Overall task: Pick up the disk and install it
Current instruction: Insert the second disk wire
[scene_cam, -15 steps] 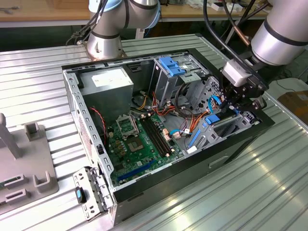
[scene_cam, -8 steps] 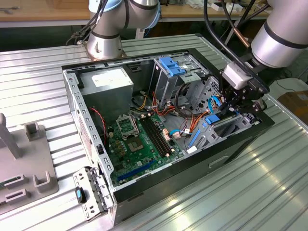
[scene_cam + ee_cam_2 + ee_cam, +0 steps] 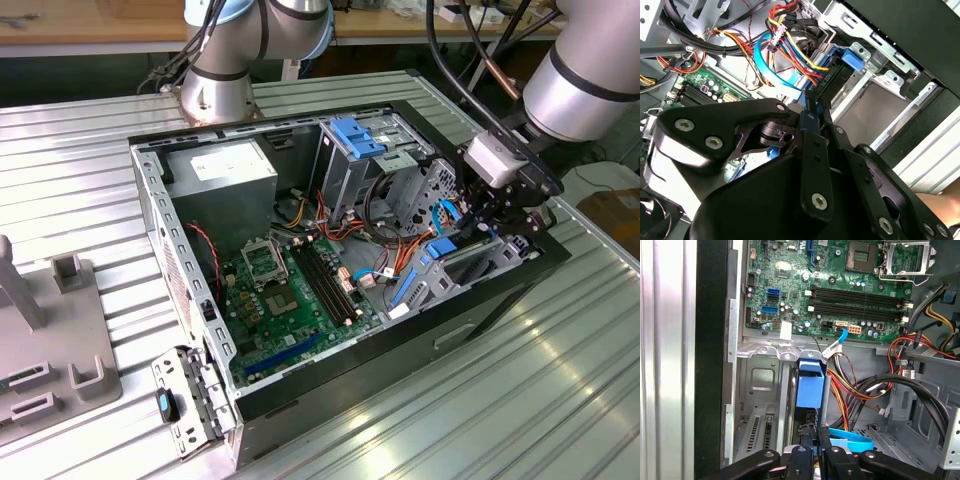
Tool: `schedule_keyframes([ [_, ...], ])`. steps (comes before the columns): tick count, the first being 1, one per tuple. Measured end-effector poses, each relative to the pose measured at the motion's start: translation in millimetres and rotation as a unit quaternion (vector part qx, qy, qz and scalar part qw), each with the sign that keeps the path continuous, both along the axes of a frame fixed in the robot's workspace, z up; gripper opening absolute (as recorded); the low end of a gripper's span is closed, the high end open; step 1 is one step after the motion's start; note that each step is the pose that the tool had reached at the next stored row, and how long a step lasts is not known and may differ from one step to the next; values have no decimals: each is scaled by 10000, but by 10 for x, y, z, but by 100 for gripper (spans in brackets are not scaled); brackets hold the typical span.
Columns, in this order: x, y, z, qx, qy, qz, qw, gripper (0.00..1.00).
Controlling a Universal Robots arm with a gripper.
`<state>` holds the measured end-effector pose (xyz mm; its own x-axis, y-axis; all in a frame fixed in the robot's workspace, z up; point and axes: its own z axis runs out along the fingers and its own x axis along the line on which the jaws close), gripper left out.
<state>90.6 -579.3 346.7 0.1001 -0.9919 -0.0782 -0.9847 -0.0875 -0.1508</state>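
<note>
The arm (image 3: 585,80) comes in from the exterior view's right and bends down. Its gripper (image 3: 490,215) points downward, the black fingers (image 3: 810,452) standing close together, almost parallel.

A ribbed metal table (image 3: 560,380) carries the opened computer case (image 3: 340,250) (lying on its side) and a grey fixture (image 3: 50,340).
</note>
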Motion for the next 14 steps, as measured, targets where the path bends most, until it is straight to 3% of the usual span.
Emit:
schedule_keyframes([
  [4, 0, -12, -1, -1, -4, 1, 10000, 16],
  [7, -10, -20, -9, 1, -36, 1, 10000, 16],
  [10, -33, -21, -11, 1, -44, 1, 10000, 16],
  [14, -33, 20, -11, 2, -47, 0, 10000, 16],
])
